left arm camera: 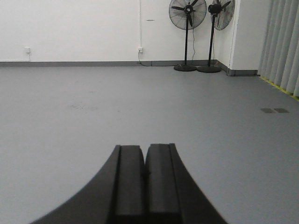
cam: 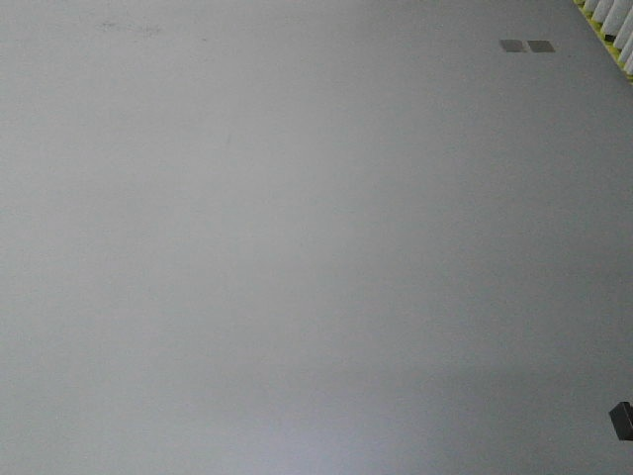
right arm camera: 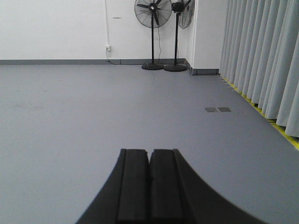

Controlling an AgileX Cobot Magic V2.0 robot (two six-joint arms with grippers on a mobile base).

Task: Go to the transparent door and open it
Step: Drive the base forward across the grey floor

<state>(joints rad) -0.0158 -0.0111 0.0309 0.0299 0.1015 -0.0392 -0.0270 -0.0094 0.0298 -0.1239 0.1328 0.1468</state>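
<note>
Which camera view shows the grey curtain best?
The right wrist view: the curtain fills its right side. The left wrist view shows a narrow strip; the front view only its hem in a corner.

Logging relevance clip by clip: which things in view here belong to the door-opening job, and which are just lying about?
Job: left gripper, jaws shut; right gripper, jaws shut; the transparent door shows in no view.
Just around: two pedestal fans; curtains; two floor plates; wall socket.
</note>
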